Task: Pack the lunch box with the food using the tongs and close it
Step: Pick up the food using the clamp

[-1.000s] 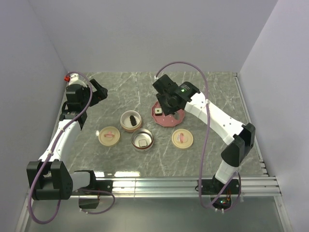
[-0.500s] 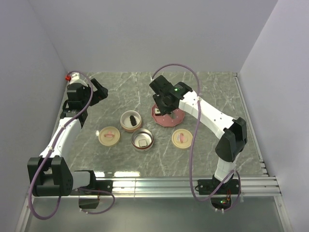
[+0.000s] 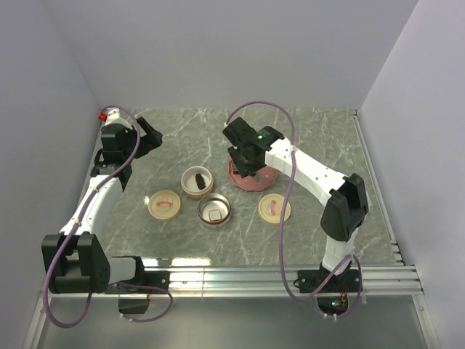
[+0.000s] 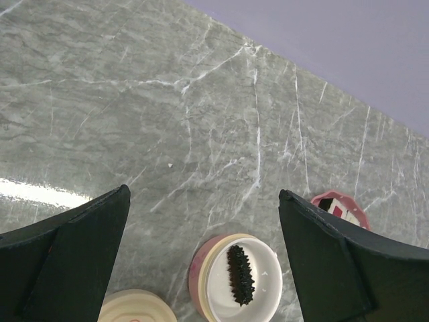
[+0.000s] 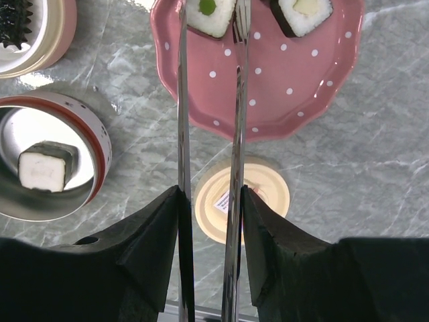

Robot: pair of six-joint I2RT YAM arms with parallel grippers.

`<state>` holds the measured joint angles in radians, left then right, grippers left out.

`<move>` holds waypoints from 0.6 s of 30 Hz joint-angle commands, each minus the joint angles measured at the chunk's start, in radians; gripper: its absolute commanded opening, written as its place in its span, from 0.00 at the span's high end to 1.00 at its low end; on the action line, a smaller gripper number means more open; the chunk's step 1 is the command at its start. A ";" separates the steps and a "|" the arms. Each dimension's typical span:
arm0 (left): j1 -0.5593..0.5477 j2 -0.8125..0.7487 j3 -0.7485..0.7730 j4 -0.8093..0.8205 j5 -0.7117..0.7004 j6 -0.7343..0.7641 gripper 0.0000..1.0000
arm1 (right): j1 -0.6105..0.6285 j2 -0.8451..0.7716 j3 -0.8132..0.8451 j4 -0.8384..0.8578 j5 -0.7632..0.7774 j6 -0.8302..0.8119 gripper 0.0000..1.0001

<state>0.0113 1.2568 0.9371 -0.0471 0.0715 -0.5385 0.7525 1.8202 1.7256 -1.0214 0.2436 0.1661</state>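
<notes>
Two rolls (image 5: 301,13) on plate (image 5: 268,87); another in tin (image 5: 100,147).

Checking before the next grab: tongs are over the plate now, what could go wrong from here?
1. The tongs in the right gripper bracket the green-centred roll on the pink plate; thin tips may slip and flick it.
2. The second roll sits close to one tong arm and could get nudged.
3. The steel container already holds a piece; a drop may land on it or the rim.
</notes>
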 commanded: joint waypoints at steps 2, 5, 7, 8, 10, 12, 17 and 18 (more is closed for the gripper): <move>-0.004 0.000 0.046 0.021 -0.003 0.008 0.01 | -0.004 0.011 0.002 0.038 -0.001 -0.002 0.52; -0.004 0.001 0.046 0.021 -0.002 0.006 0.00 | -0.004 0.022 0.009 0.040 -0.004 -0.004 0.52; -0.004 0.001 0.048 0.021 -0.004 0.008 0.01 | -0.004 0.031 0.012 0.040 -0.001 -0.004 0.52; -0.004 0.003 0.048 0.021 -0.003 0.008 0.01 | -0.004 0.031 0.014 0.041 0.000 -0.007 0.52; -0.005 0.003 0.048 0.023 0.001 0.006 0.00 | -0.005 0.037 0.017 0.037 0.003 -0.007 0.52; -0.005 0.006 0.049 0.023 0.001 0.008 0.00 | -0.005 0.047 0.026 0.024 0.008 -0.007 0.52; -0.005 0.009 0.049 0.027 0.004 0.005 0.00 | -0.002 0.053 0.031 0.008 0.010 -0.007 0.52; -0.004 0.010 0.048 0.029 0.004 0.003 0.01 | 0.001 0.056 0.032 -0.002 0.011 -0.008 0.52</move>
<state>0.0113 1.2633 0.9375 -0.0483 0.0719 -0.5388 0.7525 1.8565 1.7260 -1.0119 0.2428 0.1654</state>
